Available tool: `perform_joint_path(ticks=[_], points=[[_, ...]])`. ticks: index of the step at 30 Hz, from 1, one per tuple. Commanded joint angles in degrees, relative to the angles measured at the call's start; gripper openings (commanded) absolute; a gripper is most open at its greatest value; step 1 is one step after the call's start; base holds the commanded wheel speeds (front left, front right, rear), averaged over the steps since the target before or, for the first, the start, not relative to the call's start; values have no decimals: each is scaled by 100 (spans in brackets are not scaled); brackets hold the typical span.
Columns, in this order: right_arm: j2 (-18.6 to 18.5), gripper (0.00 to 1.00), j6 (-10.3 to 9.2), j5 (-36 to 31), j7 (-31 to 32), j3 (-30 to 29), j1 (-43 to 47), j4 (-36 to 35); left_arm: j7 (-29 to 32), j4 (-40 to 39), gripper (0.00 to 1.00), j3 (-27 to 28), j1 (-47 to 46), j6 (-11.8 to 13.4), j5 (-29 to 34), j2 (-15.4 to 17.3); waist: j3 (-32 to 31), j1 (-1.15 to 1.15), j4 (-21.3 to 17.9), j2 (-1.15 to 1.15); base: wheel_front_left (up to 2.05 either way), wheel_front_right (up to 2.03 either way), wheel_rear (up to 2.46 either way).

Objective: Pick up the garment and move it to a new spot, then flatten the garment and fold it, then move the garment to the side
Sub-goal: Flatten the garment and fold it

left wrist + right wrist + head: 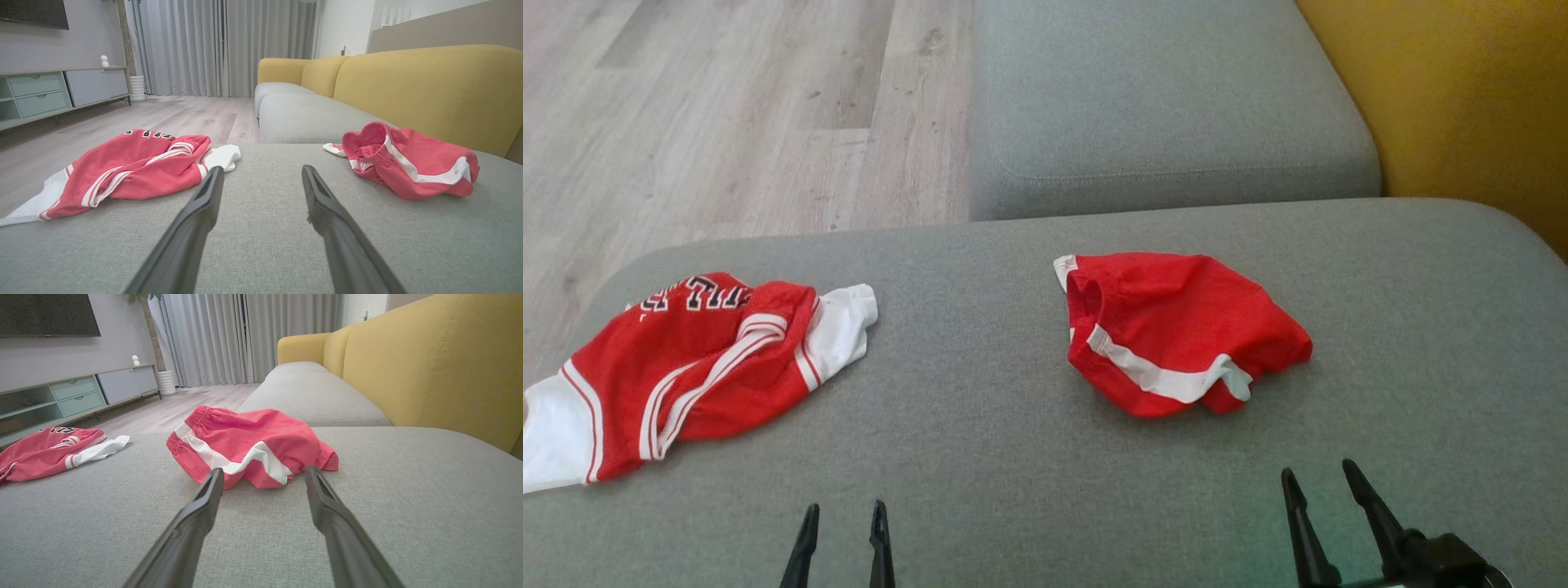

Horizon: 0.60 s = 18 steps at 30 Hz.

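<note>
Only part of the jersey's (711,367) lettering shows.

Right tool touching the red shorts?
Apart. Head view shows a strip of bare grey cushion between the right tool and the red shorts.

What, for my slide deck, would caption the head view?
Red shorts and a red-and-white jersey lie crumpled on the grey sofa cushion; left gripper and right gripper poised, jaws open.
</note>
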Motion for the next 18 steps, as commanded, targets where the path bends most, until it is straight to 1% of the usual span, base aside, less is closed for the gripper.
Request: perform_joint_path(ticks=[1,7,12,18], points=[[-34,100,-4,-25,-62,139,-263,-203,-55,-112,100,155,-298,7,-59,-51,54,0,-15,0,0,0,0],[-33,100,-4,-36,-62,174,-361,-280,-56,147,100,-16,-676,-82,-189,-51,313,0,-121,0,0,0,0],[-33,100,-4,-30,-62,308,-570,-271,-56,388,100,-300,-1325,-149,-320,-52,616,0,-313,0,0,0,0],[-88,100,-4,47,-62,466,-897,-264,-56,749,100,-642,-2111,-303,-343,-52,1013,0,-516,0,0,0,0]])
